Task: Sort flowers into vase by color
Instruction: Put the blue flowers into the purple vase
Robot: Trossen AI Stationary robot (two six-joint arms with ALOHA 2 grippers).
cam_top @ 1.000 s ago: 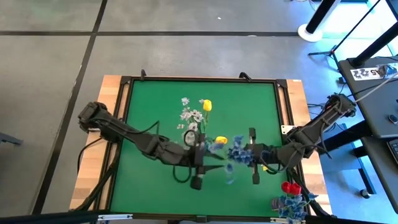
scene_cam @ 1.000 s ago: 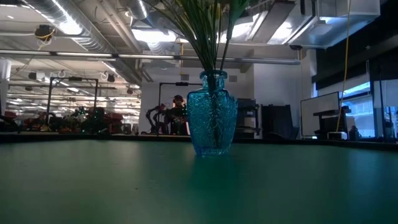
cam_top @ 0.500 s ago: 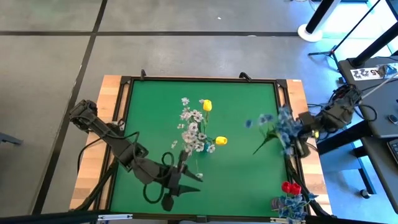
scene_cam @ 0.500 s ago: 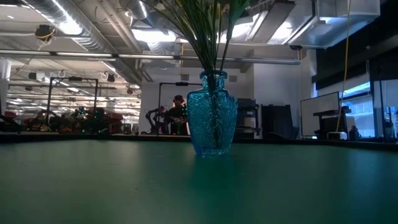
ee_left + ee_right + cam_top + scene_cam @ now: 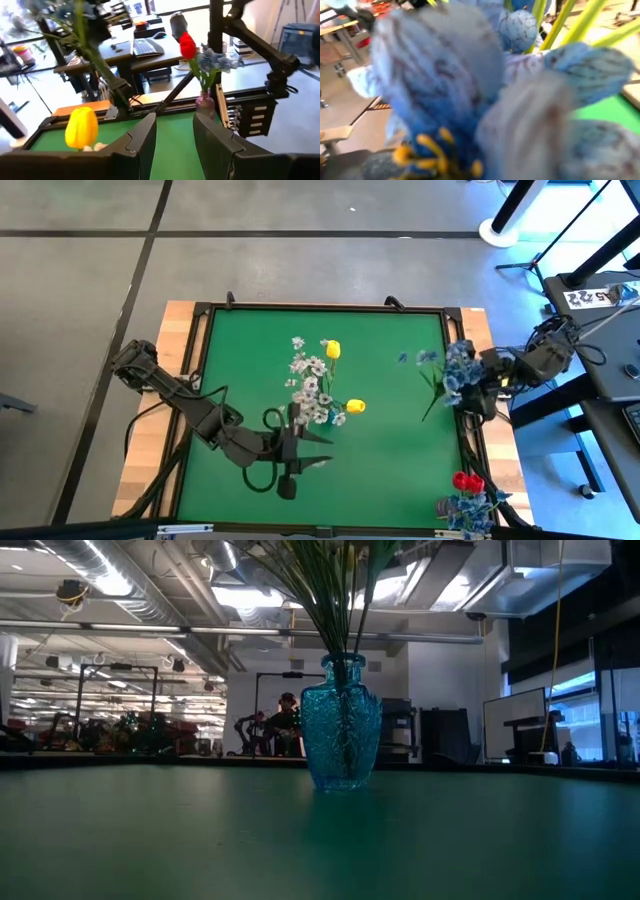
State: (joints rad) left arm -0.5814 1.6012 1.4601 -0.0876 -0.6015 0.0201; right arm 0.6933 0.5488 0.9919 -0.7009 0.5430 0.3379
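Overhead, a green mat (image 5: pixel 380 370) fills a dark-framed wooden table on a grey floor crossed by dark lines; desks and cables crowd the right edge. At table height the room behind is a long lit hall with ceiling ducts, monitors and other machines.

Centre of the mat stands the blue glass vase (image 5: pixel 341 721), patterned, with thin green stems rising from its neck; from above it carries white sprigs (image 5: pixel 309 385) and two yellow buds (image 5: pixel 333 349). A smaller vase (image 5: pixel 205 101) at the table's near right corner holds two red buds (image 5: pixel 467 482) with pale blue blossoms.

The left arm reaches high over the near left of the mat; the left gripper (image 5: pixel 174 131) has its fingers parted with nothing between them, and a yellow bud shows just beyond it.

The right gripper (image 5: pixel 482 385) sits over the mat's right edge with the blue flower cluster (image 5: pixel 458 372) at it, stem slanting down onto the green. Blue petals with yellow stamens (image 5: pixel 440 150) crowd its camera, hiding the fingers, so whether they clasp the stem cannot be told.
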